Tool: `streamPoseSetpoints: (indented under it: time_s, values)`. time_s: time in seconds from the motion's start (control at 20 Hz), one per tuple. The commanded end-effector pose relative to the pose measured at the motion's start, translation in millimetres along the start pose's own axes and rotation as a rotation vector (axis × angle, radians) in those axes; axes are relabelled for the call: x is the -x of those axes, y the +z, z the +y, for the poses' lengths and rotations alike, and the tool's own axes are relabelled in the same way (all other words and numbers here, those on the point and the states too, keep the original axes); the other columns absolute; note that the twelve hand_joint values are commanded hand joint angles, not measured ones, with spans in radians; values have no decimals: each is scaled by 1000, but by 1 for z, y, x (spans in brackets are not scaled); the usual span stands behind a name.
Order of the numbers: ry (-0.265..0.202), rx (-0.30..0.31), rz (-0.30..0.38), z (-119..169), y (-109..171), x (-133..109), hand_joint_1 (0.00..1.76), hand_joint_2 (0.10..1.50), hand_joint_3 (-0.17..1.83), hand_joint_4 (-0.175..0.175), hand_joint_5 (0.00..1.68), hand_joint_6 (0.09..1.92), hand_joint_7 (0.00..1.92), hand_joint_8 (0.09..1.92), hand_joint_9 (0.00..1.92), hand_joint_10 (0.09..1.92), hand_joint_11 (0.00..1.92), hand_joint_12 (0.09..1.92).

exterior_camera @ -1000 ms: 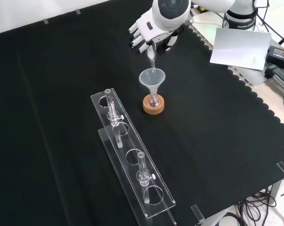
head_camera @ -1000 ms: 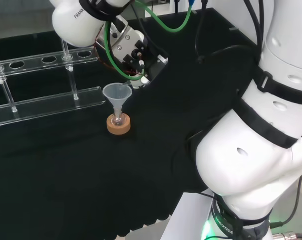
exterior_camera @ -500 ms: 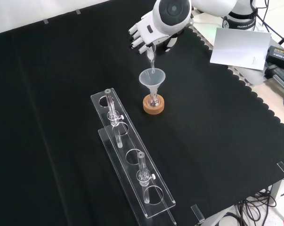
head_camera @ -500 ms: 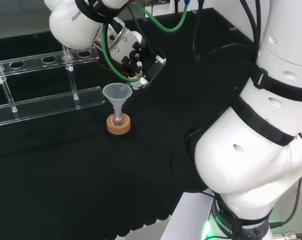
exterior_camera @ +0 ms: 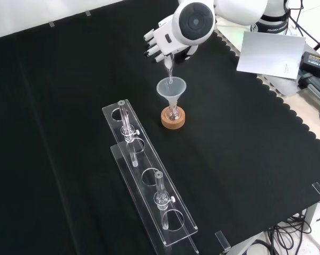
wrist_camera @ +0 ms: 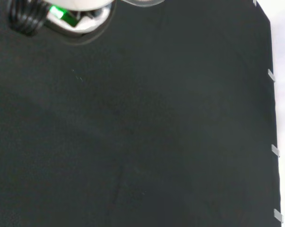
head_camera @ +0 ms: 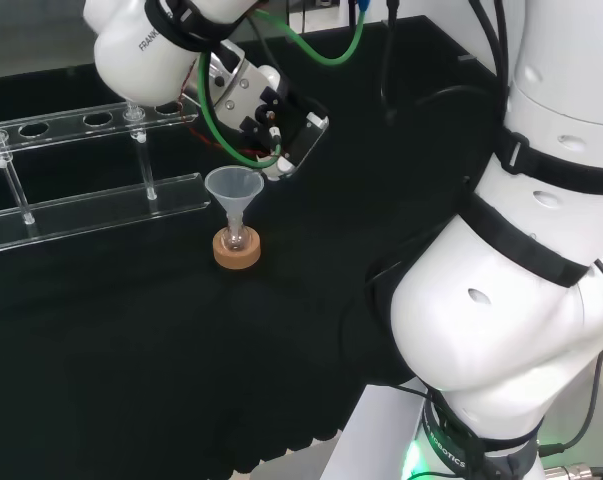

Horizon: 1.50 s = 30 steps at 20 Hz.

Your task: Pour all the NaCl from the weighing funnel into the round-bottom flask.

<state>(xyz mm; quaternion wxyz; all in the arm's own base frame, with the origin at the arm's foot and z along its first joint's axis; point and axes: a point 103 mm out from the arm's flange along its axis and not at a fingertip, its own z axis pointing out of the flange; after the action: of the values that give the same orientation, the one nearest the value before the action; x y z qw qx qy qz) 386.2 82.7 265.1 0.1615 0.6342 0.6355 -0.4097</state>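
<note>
Hand (exterior_camera: 158,38) at the same height, weighing funnel (exterior_camera: 169,65) spout-down, near-vertical.

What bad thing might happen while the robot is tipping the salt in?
1. The hand holds the weighing funnel tilted, its tip just over the plastic funnel. If it drifts sideways, salt could land on the black cloth.
2. The small round-bottom flask only rests on its cork ring, with the plastic funnel standing tall in its neck. A bump might tip it all over.
</note>
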Motion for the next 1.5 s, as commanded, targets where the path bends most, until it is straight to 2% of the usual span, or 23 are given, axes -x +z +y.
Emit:
streamPoseSetpoints:
  time_s: [0.05, 1.5]
  values:
    - [13, 7, -40, 0, -5, -3, 1111, 711, 571, 175, 1247, 686, 626, 629, 949, 293, 793, 1061]
    - [42, -4, -207, -1, -19, -10, 1110, 712, 569, 175, 1248, 683, 591, 628, 923, 289, 780, 1069]
